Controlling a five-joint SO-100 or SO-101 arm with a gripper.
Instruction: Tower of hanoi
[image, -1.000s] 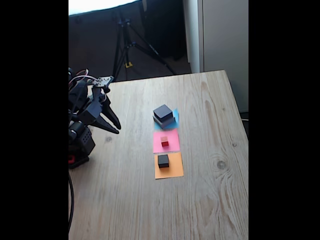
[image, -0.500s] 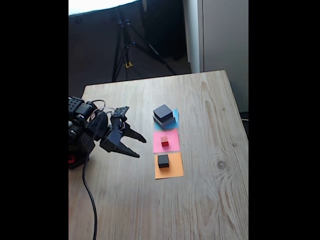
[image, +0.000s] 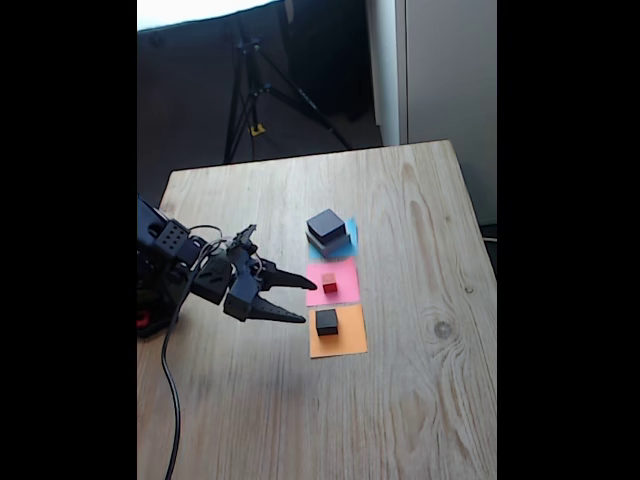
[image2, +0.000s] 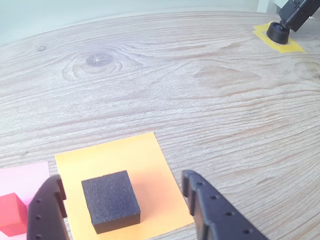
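In the fixed view three paper squares lie in a column mid-table. The blue paper (image: 349, 243) at the far end carries a medium black block (image: 326, 225) stacked on a wide flat grey block (image: 330, 243). A tiny red cube (image: 329, 283) sits on the pink paper (image: 342, 290). A small dark grey block (image: 327, 322) rests on the orange paper (image: 345, 343). My gripper (image: 300, 301) hangs open just left of the pink and orange papers, tips pointing right. In the wrist view the dark grey block (image2: 110, 201) lies between and just ahead of my open fingers (image2: 210, 210), with the red cube (image2: 12, 221) at left.
The arm's base (image: 158, 290) stands at the table's left edge with a cable (image: 170, 400) trailing toward the near edge. A tripod (image: 255, 90) stands behind the table. In the wrist view a black foot (image2: 278, 33) sits on yellow tape at top right.
The gripper has swung from raised near the arm's base down and rightward across the table, reaching toward the papers, and now hovers open beside the dark grey block. The blocks have not moved.
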